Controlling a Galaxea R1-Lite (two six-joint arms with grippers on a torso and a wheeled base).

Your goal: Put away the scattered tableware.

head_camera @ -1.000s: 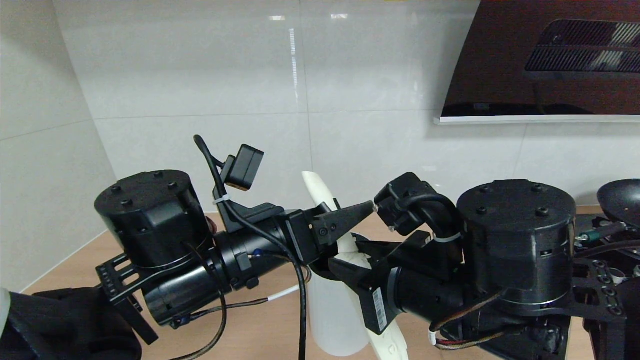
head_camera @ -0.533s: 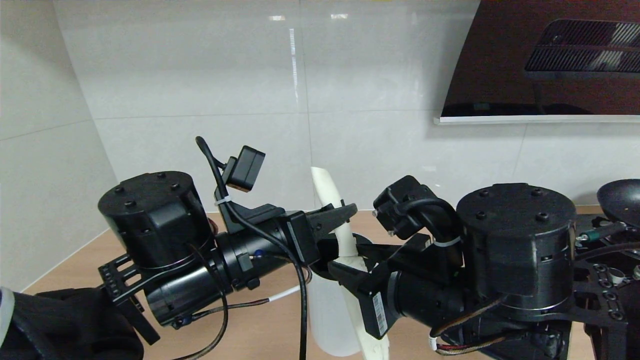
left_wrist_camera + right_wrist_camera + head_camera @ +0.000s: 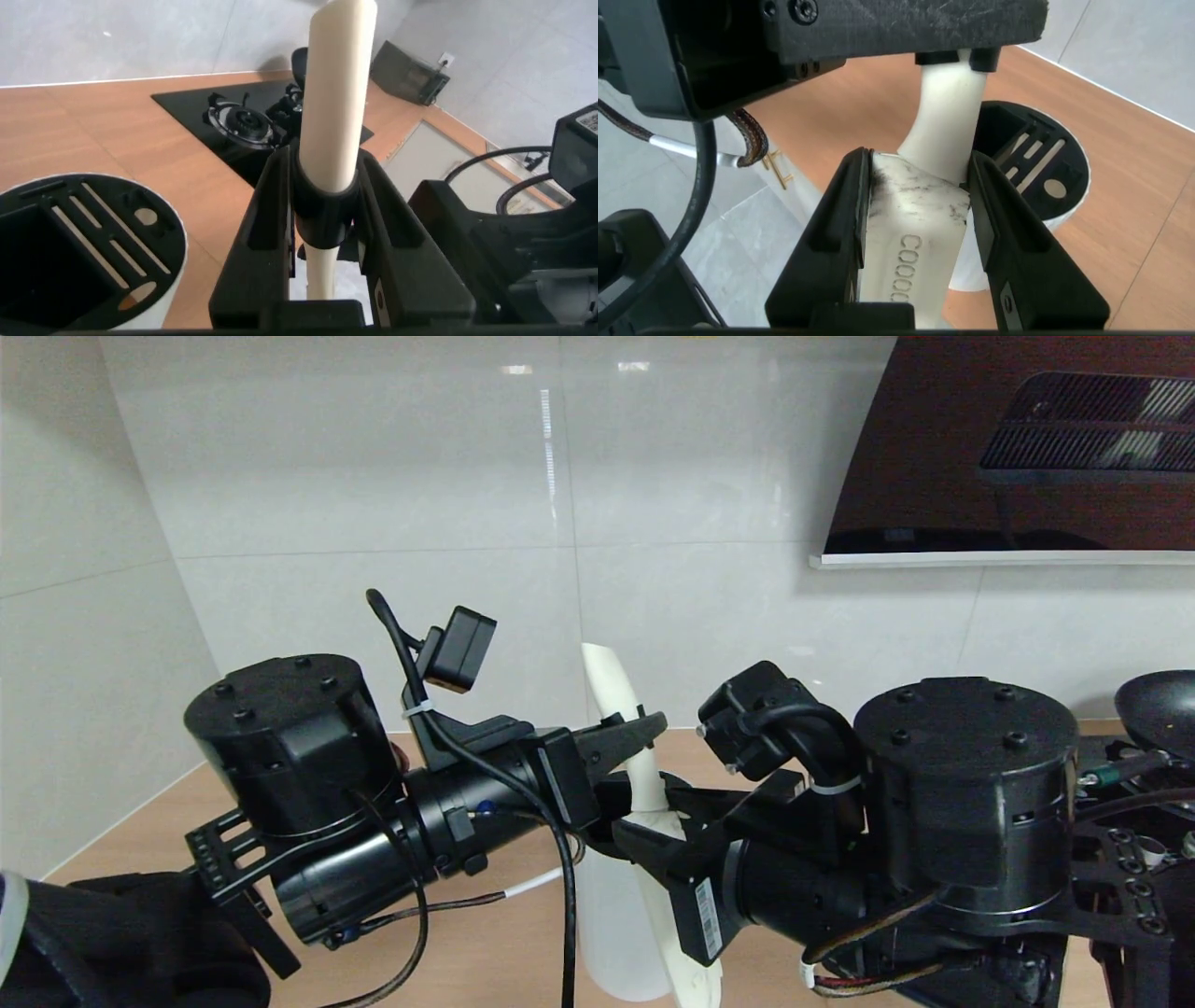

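Left claw point(image 3: 327, 187) and right claw point(image 3: 920, 201) both clamped on cream utensil point(image 3: 607, 686), lower end cut off.

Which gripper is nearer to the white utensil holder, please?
Right. The right gripper clamps the cream utensil low, just in front of the utensil holder; the left gripper grips its handle higher up.

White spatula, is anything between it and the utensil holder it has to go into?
Nothing visible does. The white spatula hangs in front of the utensil holder, clamped in the jaws of the left gripper and right gripper.
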